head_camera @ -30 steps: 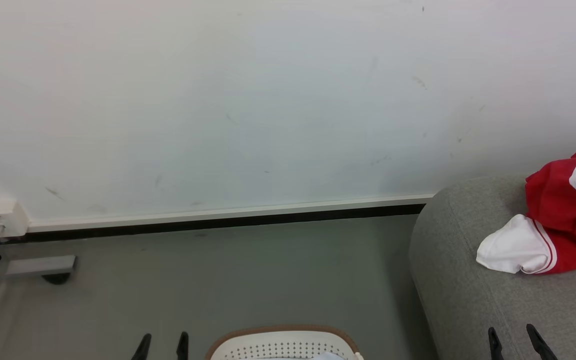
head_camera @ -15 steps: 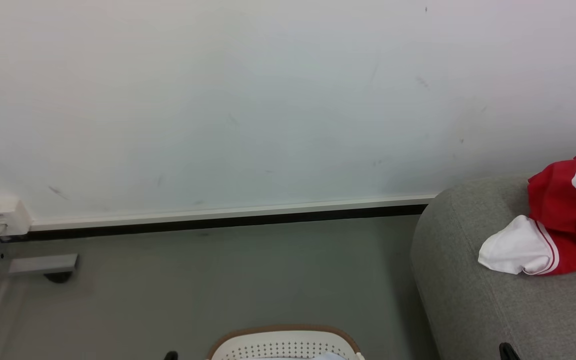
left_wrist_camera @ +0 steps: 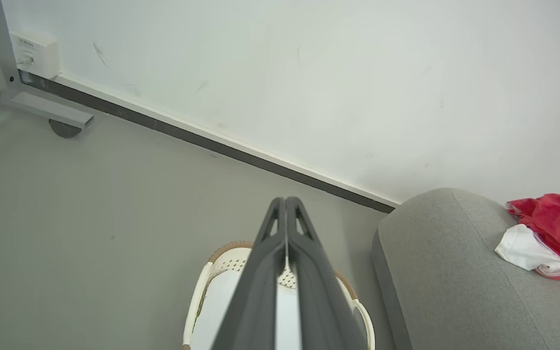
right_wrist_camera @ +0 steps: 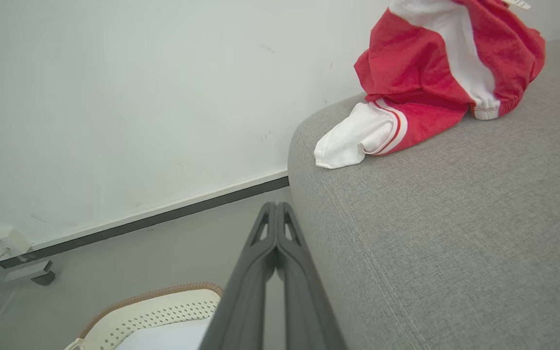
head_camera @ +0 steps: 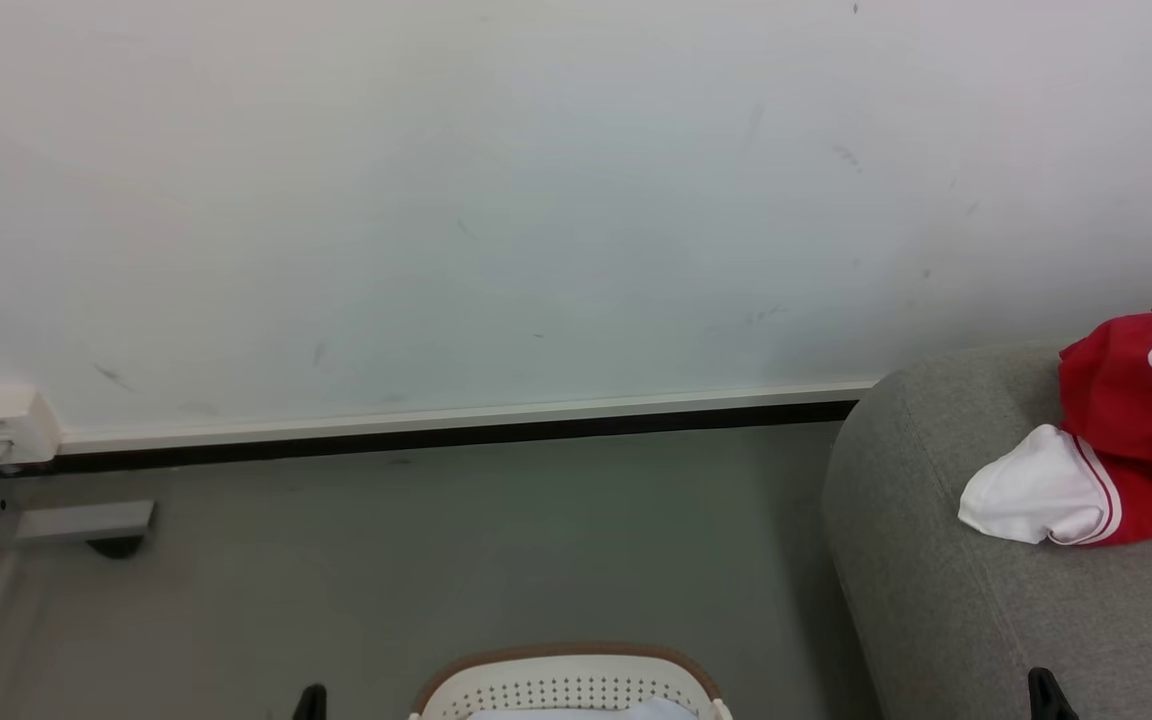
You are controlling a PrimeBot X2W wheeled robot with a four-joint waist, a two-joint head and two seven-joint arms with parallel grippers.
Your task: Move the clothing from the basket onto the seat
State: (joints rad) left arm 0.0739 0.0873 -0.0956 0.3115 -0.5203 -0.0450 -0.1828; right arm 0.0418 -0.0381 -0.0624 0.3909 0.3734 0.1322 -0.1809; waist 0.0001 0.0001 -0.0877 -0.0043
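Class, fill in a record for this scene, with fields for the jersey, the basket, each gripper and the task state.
jersey: crumpled on the sofa, near its rounded arm, white sleeve toward that arm
basket: on the floor beside the sofa, holding a pale cloth
left gripper: fingers shut, empty
right gripper: fingers shut, empty, apart from the jersey
task state: jersey already on the sofa

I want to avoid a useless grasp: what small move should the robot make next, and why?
Probably just lower both arms to rest. The jersey lies on the sofa, outside the basket, and the left gripper and right gripper are shut and empty, so the task looks done.
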